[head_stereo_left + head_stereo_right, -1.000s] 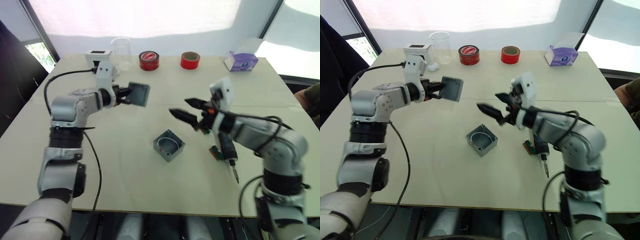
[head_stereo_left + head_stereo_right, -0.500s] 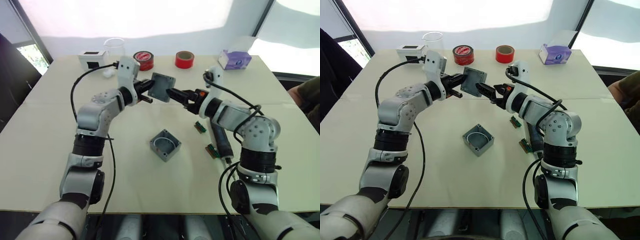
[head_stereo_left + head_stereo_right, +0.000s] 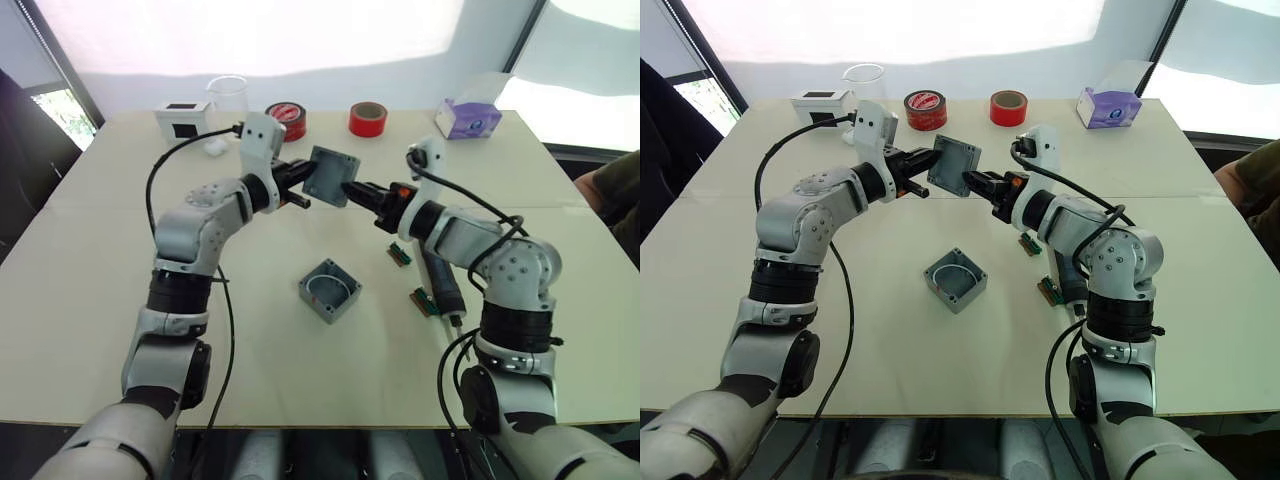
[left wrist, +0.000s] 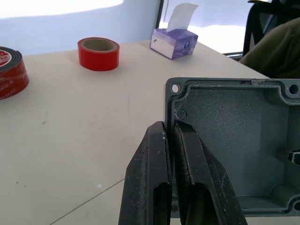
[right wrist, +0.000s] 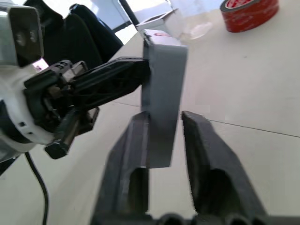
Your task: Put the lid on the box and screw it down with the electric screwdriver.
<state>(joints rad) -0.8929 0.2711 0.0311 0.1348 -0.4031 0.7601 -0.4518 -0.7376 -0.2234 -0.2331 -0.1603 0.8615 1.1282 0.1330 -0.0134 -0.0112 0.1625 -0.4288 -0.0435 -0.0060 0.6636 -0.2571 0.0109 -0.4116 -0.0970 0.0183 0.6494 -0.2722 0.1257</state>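
The lid (image 3: 330, 176) is held up in the air over the table's middle, tilted on edge, its hollow inside (image 4: 234, 140) facing my left wrist. My left gripper (image 3: 300, 185) is shut on its rim from the left. My right gripper (image 3: 350, 187) reaches in from the right, and its fingers (image 5: 136, 140) straddle the opposite edge, closing on it. The box (image 3: 331, 290) sits open side up on the table below the lid, apart from both grippers. The electric screwdriver (image 3: 442, 280) lies on the table under my right forearm, bit toward the front edge.
Along the back stand a white box with a black screen (image 3: 183, 118), a clear beaker (image 3: 228, 98), a red and black tape roll (image 3: 290, 118), a red tape roll (image 3: 368, 118) and a purple tissue box (image 3: 468, 118). Green connector strips (image 3: 400, 253) lie by the screwdriver. A person (image 3: 620, 190) sits at the right.
Both arms have swung in toward each other and the head camera shifted. My right gripper, wide open a second ago, has come up to the lid and is closing on its edge.
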